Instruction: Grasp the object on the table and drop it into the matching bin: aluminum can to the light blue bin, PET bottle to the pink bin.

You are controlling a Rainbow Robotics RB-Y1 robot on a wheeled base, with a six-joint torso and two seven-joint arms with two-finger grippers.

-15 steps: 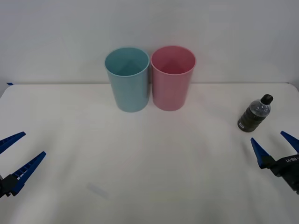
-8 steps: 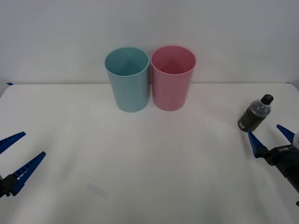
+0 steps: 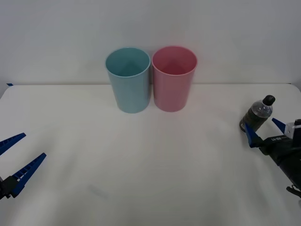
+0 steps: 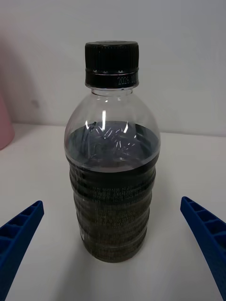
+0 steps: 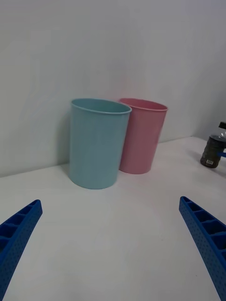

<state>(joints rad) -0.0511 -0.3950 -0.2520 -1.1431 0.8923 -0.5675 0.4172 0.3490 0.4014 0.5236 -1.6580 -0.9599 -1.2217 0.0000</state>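
The PET bottle (image 3: pixel 257 115), clear with a black cap, dark liquid and a dark label, stands upright on the white table (image 3: pixel 150 155) at the far right. My right gripper (image 3: pixel 265 131) is open just in front of it, one fingertip on each side of its base, not touching. In the right wrist view the bottle (image 4: pixel 112 164) stands centred ahead of the open right gripper (image 4: pixel 113 249). The light blue bin (image 3: pixel 128 79) and pink bin (image 3: pixel 173 77) stand side by side at the back centre. My left gripper (image 3: pixel 14 157) waits open at the near left.
In the left wrist view the light blue bin (image 5: pixel 97 142) and pink bin (image 5: pixel 141 134) stand ahead, with the bottle (image 5: pixel 213 150) far off beside them. A white wall rises behind the table. Bare tabletop lies between the bottle and the bins.
My right gripper has moved forward toward the bottle, its open fingertips now beside the bottle's base. The left arm, the bottle and the bins have not moved.
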